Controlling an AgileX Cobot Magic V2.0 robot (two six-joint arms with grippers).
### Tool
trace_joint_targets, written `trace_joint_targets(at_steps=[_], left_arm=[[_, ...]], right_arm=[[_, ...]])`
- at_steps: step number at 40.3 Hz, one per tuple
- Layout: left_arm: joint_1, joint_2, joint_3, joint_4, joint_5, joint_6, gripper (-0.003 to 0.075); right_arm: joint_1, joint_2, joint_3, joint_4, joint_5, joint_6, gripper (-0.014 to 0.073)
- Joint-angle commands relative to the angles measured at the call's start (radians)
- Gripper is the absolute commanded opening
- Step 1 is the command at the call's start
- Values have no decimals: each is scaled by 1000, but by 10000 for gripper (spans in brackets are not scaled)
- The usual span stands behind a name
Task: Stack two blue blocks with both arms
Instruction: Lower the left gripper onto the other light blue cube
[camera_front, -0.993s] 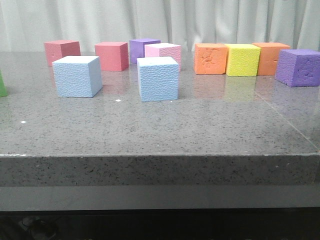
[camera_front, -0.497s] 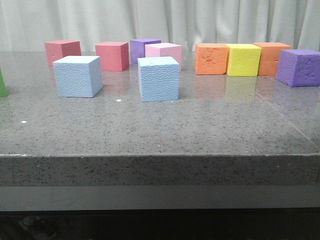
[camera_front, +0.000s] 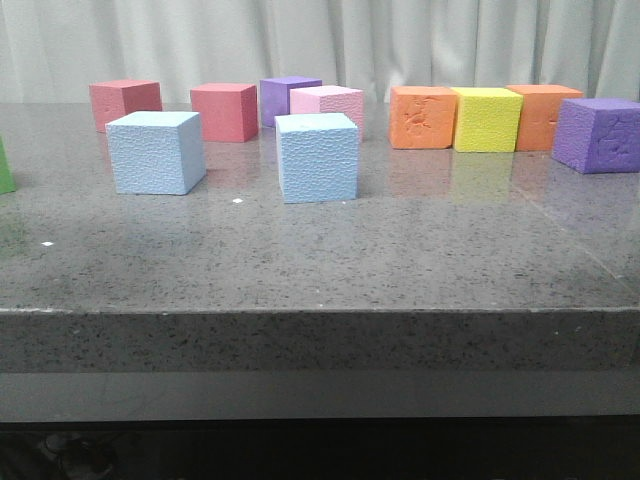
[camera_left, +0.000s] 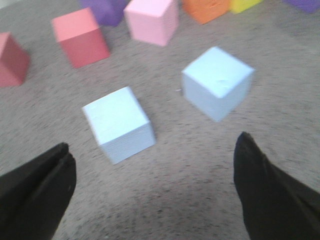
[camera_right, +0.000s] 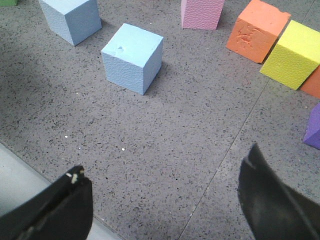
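Observation:
Two pale blue blocks stand apart on the grey stone table. The left blue block (camera_front: 156, 152) and the middle blue block (camera_front: 317, 157) each sit flat on the table. In the left wrist view my left gripper (camera_left: 153, 149) is open and empty, hovering above the table just short of the left block (camera_left: 119, 123), with the middle block (camera_left: 217, 82) farther off. In the right wrist view my right gripper (camera_right: 165, 160) is open and empty near the table's front edge, well short of the middle block (camera_right: 133, 57) and the left block (camera_right: 70, 17). Neither gripper shows in the front view.
Along the back stand two red cubes (camera_front: 125, 102) (camera_front: 224, 110), a purple cube (camera_front: 288, 96), a pink cube (camera_front: 330, 106), an orange cube (camera_front: 422, 116), a yellow cube (camera_front: 486, 118), another orange cube (camera_front: 545, 112) and a purple cube (camera_front: 597, 134). A green cube (camera_front: 5, 170) sits at the left edge.

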Motion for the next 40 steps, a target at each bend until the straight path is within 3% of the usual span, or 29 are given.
trace_joint_targets(at_steps=[1,13,22,30,40], left_arm=[[-47,44,-93,233,16,-260,622],[-44,225,-267,255,119,-488,622],[-37,343,-337,260,115,-525,622],[-35,435,-390,301,132,-639,622],[0,527,-411,299,125,-656,622]], right_arm=[[-5,-12,-25,8,-59,-8,599],[-5,-12,-25,8,-59,-8,599],[-5,-12,-25,8,-59,-8,599],[-5,-12,-25,8,-59,-8,599],[-5,-12,-25,8,-59,-8,599]])
